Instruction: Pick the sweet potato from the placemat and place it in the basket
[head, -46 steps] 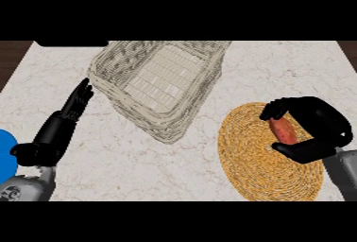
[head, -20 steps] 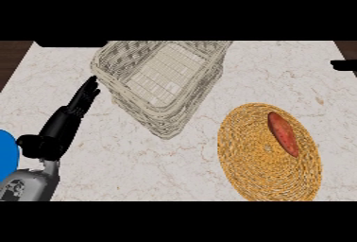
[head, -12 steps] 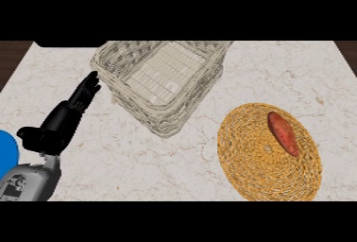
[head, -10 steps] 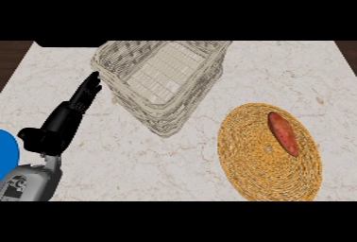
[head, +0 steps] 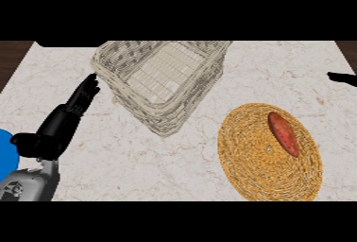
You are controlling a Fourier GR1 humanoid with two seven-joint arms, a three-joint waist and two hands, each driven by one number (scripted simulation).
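Note:
The reddish-brown sweet potato (head: 284, 133) lies lengthwise on the upper right part of the round woven placemat (head: 257, 166), with nothing touching it. The pale wicker basket (head: 169, 112) stands tilted at the upper middle of the counter, and nothing shows inside it. My left hand (head: 64, 122) rests at the left with straight fingers pointing up toward the basket's left corner, just short of it. Only a black sliver of my right hand (head: 342, 77) shows at the right edge, well above and to the right of the sweet potato.
A blue object (head: 5, 152) pokes in at the left edge beside my left forearm. The marble counter (head: 140, 160) ends in dark wood at the upper left and upper right corners.
My right hand, which curled over the sweet potato on the placemat 2.3 s ago, has pulled away to the right edge. The sweet potato stays on the placemat. My left hand has barely shifted.

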